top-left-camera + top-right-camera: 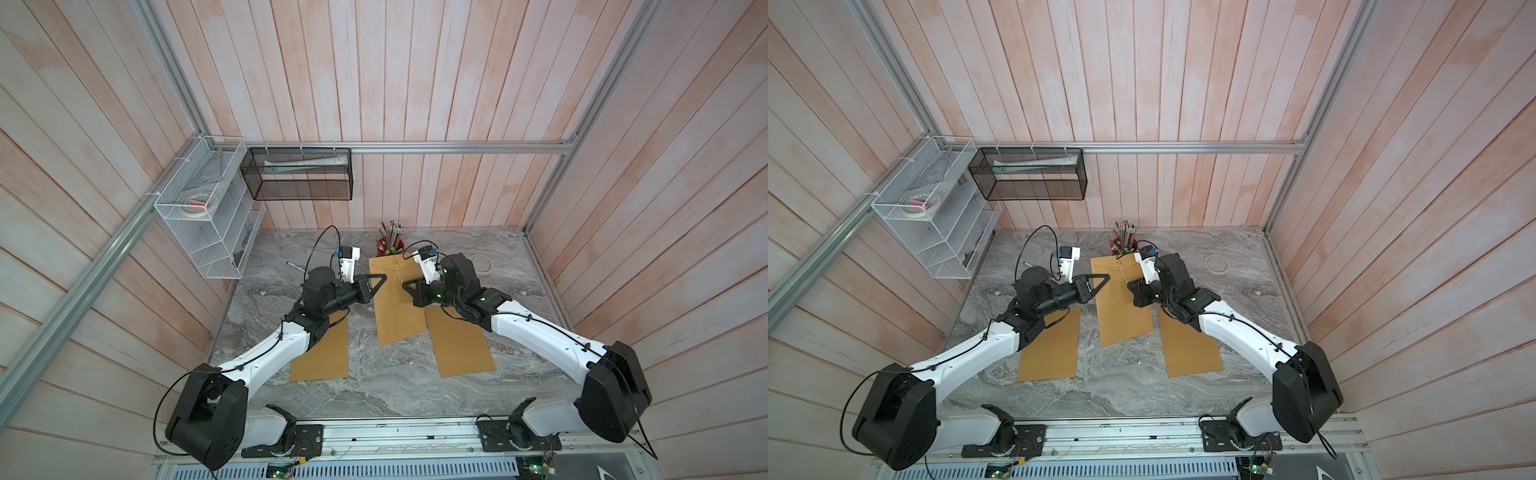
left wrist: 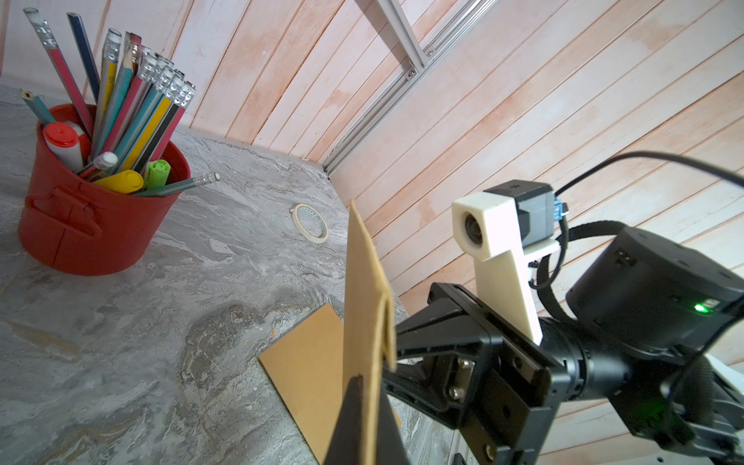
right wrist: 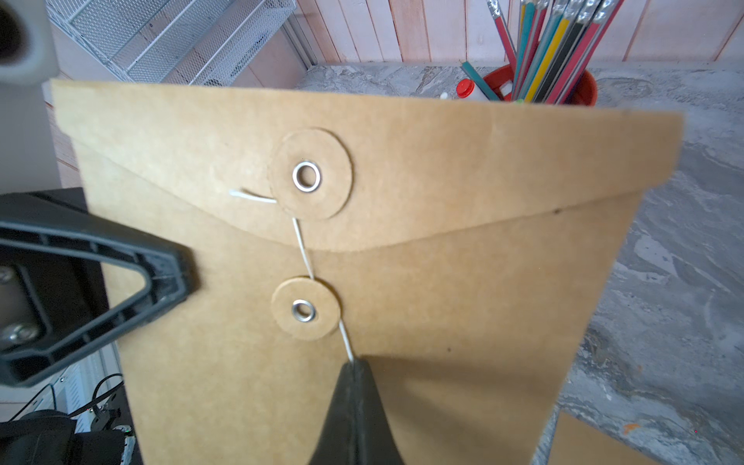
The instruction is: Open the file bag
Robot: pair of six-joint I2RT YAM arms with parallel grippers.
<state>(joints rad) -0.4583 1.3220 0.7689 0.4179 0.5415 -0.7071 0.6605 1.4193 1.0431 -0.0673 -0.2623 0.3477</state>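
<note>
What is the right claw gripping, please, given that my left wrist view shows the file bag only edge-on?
Observer: The right claw is shut on the white string, close to the body disc of the file bag.
Operator: Thank you. Is the flap open yet?
Observer: No, the flap lies closed, and the string runs from the flap disc past the body disc into the claw.
Operator: Where along the bag does my left claw hold it?
Observer: The left claw clamps the bag's side edge, about level with the two discs.
</note>
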